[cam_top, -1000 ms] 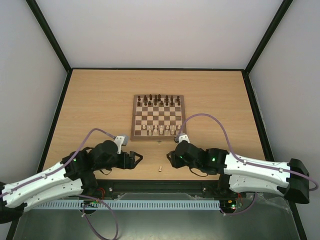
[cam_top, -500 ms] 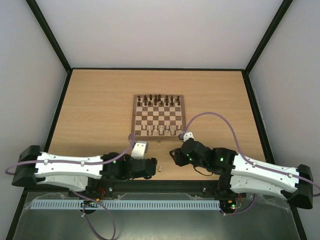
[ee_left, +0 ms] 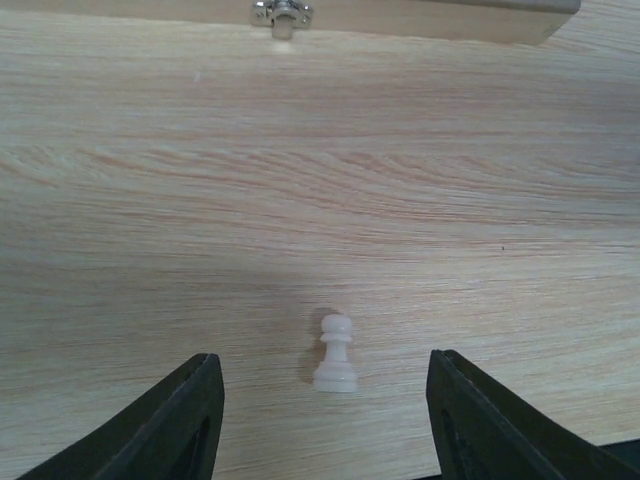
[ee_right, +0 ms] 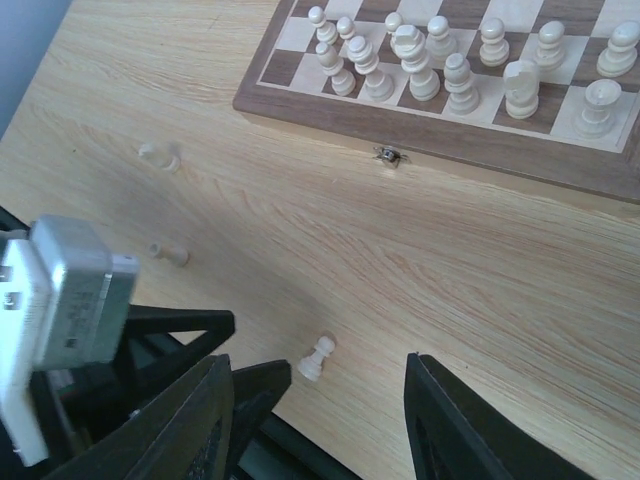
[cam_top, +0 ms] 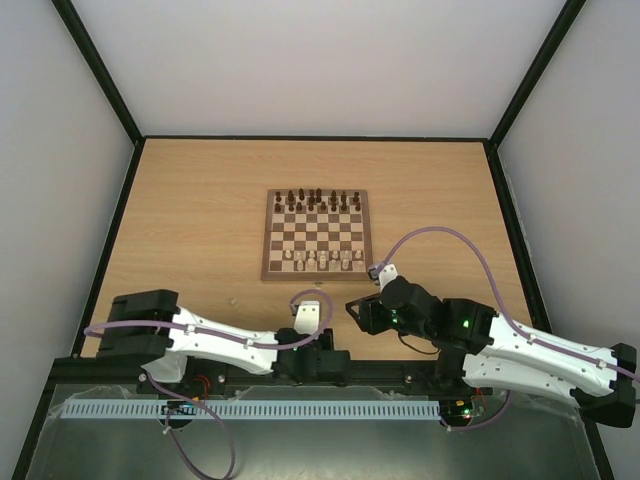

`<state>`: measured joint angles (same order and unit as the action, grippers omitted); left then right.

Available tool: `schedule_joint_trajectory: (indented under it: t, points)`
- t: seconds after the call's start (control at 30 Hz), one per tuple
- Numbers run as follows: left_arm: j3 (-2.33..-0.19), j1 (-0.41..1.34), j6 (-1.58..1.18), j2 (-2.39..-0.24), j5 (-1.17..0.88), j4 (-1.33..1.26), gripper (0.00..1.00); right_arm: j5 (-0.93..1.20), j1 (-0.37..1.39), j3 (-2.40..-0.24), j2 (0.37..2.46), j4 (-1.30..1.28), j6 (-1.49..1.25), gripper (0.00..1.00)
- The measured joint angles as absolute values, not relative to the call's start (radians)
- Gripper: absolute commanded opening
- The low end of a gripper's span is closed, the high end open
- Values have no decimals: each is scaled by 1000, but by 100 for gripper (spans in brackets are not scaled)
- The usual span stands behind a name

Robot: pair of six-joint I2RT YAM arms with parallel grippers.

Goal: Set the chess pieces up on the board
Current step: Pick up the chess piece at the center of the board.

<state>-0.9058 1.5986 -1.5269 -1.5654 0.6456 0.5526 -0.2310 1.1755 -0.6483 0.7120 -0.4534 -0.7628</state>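
Observation:
One pale pawn [ee_left: 336, 353] lies on its side on the bare table in front of the board [cam_top: 316, 272]. My left gripper [ee_left: 322, 358] is open, low at the table's near edge, with a finger on each side of this pawn and a clear gap to both. The right gripper [ee_right: 315, 362] hovers open and empty above the same pawn [ee_right: 317, 357]. Several pale chess pieces [ee_right: 415, 60] stand on the board's near rows [cam_top: 320, 260]. In the top view the left wrist hides the pawn.
Dark pieces [cam_top: 318, 200] fill the board's far rows. The board's latch [ee_left: 280, 15] faces the arms. Another small pale piece [ee_right: 170, 253] lies on its side on the table left of the pawn. The left wrist camera [ee_right: 70, 300] sits close beside the right fingers.
The left arm swung in from the left to the table's middle front, and its jaws came round the pawn and narrowed. The right arm drew back a little to the right.

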Motion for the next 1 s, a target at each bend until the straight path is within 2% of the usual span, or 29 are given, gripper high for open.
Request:
schedule_joint_trajectory:
  t: [0.33,1.0]
  points:
    - [-923,1604,-1572,-1685,665,498,39,-199,1175,-648,707,-453,-747,48]
    - [-936,1615,-1600,-1782,654,480,31,-181,1175,-648,707,-453,-740,48]
